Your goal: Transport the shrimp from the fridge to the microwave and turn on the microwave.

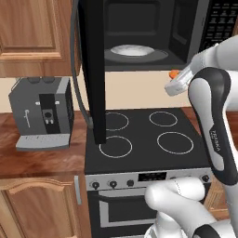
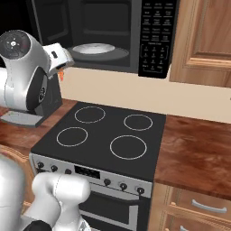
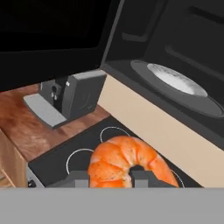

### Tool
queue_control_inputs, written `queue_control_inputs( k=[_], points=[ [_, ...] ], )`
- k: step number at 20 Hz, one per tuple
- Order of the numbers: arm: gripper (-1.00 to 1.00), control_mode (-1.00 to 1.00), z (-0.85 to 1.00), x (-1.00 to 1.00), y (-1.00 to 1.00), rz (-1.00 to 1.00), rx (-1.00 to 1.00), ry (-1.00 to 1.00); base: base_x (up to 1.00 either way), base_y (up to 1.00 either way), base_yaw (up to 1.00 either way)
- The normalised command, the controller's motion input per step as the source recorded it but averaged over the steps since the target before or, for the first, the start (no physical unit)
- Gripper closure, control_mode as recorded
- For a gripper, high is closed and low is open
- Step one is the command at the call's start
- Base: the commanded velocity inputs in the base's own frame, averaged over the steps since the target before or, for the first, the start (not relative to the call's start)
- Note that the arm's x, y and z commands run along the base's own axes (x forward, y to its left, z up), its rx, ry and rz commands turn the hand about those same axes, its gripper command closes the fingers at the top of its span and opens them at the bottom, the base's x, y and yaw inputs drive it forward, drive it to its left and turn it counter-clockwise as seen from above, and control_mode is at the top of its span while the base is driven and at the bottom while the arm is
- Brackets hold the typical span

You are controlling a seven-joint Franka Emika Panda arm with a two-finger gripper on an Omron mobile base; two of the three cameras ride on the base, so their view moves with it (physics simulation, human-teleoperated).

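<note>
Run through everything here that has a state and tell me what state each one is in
microwave: door swung wide open
plate: lying flat inside the microwave, nothing on it
shrimp: held in the air, outside the microwave
tool: shut on the shrimp
stove: all four burners bare
oven door: closed
coffee machine: upright on the counter

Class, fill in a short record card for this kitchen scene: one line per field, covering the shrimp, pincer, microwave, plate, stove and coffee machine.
shrimp: held in the pincer, above the stove, below the microwave opening
pincer: shut on the shrimp
microwave: door open
plate: white, inside the microwave
stove: four burners, nothing on them
coffee machine: on the counter left of the stove
</note>
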Motion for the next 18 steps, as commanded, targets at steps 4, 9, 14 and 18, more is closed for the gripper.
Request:
queue_control_inputs(
  k=[4,9,14,18],
  points=[
    [1.00,-1.00,0.47,0.20,0.12,0.00,-0.06,0.06,0.00,0.00,0.00],
    [1.00,-1.00,0.31,0.24,0.10,0.00,-0.02,0.01,0.00,0.00,0.00],
    [1.00,-1.00,0.01,0.42,0.04,0.00,0.00,-0.04,0.00,0.00,0.00],
    [1.00,-1.00,0.00,0.51,0.00,0.00,0.00,-0.02,0.00,0.00,0.00]
  ],
)
